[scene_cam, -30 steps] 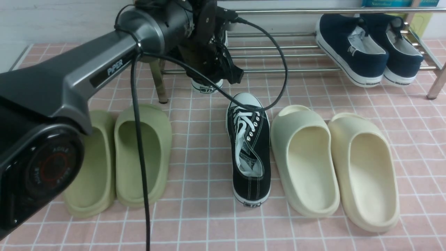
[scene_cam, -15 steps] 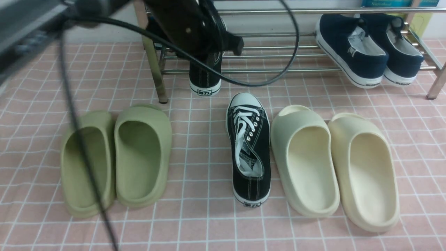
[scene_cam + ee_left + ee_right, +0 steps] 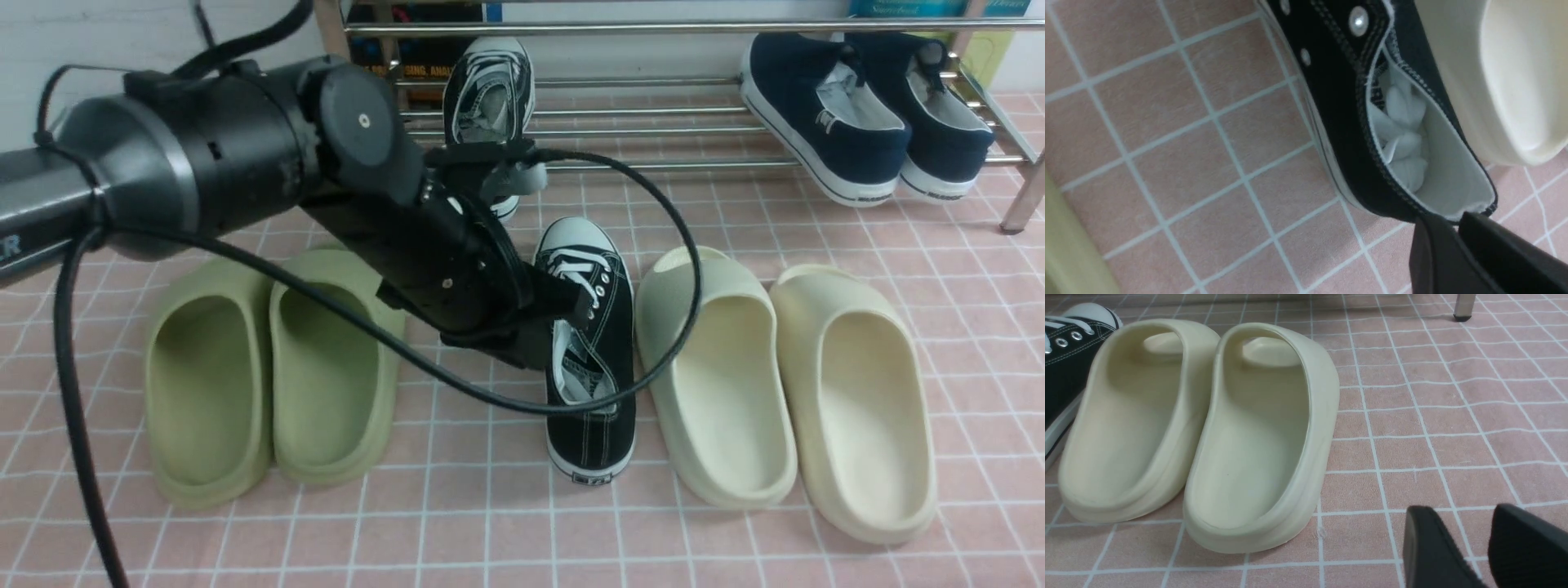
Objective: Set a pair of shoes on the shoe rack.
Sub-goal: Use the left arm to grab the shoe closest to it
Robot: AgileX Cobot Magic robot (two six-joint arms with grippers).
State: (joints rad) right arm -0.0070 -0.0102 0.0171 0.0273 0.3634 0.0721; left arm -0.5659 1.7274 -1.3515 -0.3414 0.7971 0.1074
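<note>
On the shoe rack [image 3: 718, 163], toward its left end, one black sneaker [image 3: 488, 90] already leans across the lower rails with its toe up and its heel hidden behind the left arm [image 3: 204, 155], so half the job looks done. Its mate, the second black sneaker [image 3: 589, 408], lies on the pink tiled floor [image 3: 457, 523] between the green slides [image 3: 326, 367] and the cream slides [image 3: 718, 376], toe pointing toward the rack and close against the nearer cream slide. The left hand [image 3: 1458, 222] is at that sneaker's heel collar. The wrist view shows its two dark fingers [image 3: 1433, 253] close together with only a thin slit between them, right at the heel rim. Whether they pinch the canvas or merely meet it I cannot tell. The right hand [image 3: 1457, 510] hangs low over bare floor beside the cream slides, fingers parted with nothing between them. Navy slip-on shoes [image 3: 824, 135] occupy the rack's right end, leaving free rail between them and the placed sneaker. What is left, as I judge it, is to secure a grip on the floor sneaker, lift it and set it beside its partner.
</note>
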